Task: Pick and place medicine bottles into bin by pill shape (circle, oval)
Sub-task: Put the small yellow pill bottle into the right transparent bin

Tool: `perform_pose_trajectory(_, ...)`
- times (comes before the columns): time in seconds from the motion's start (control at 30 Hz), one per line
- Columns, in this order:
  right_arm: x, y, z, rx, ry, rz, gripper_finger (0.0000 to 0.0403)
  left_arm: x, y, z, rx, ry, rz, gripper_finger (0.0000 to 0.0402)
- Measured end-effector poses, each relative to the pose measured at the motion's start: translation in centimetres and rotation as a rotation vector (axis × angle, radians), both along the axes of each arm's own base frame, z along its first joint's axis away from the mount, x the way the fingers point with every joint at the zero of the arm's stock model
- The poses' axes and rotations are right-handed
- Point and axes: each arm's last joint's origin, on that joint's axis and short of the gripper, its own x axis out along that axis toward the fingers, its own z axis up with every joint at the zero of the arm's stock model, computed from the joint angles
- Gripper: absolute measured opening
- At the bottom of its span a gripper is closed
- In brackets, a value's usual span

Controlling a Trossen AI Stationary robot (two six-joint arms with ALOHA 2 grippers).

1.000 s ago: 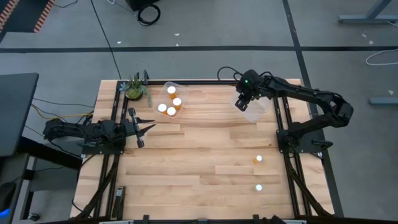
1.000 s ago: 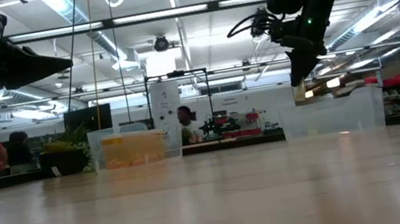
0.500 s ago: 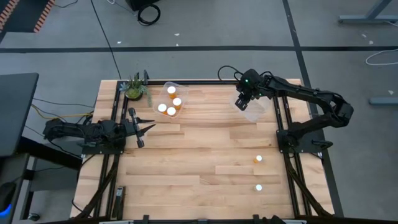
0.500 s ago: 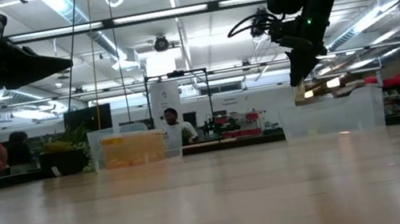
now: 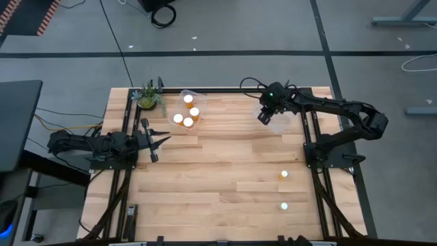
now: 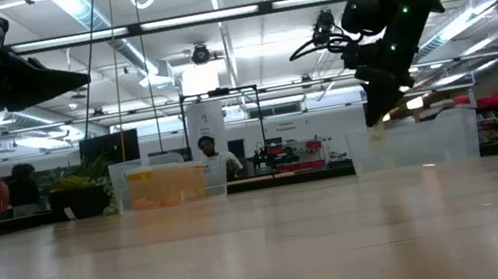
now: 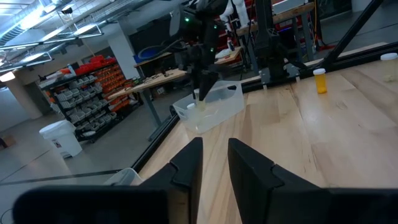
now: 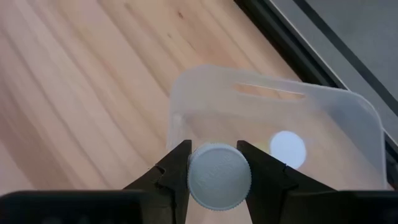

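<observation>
Holding a white-capped bottle [image 8: 218, 175] between its fingers, the right gripper [image 5: 267, 115] hangs just over the near rim of the clear bin [image 5: 278, 120], which serves as the reference point here. The fingers clamp the cap from both sides, leaving the bottle free to drop straight down once released; the gripper is likely positioned there for that reason. One bottle [image 8: 287, 148] already lies inside this bin. A second bin [image 5: 188, 109], well to the left along the same table edge, holds four bottles, which suggests it collects the other pill shape. Two bottles [image 5: 283, 175] stand well apart from the clear bin, toward the table's front, not yet sorted. The left gripper [image 5: 161, 139] waits far left, fingers parted and empty.
</observation>
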Motion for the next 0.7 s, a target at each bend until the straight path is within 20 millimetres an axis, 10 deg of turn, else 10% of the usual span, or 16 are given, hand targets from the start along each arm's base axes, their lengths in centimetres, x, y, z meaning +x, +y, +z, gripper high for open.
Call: perform_pose_trajectory(0.7,0.7,-1.5,-1.9,0.094,0.047,-0.057,0.0130,0.0,0.0,0.0,0.000,0.000,0.000,0.0091)
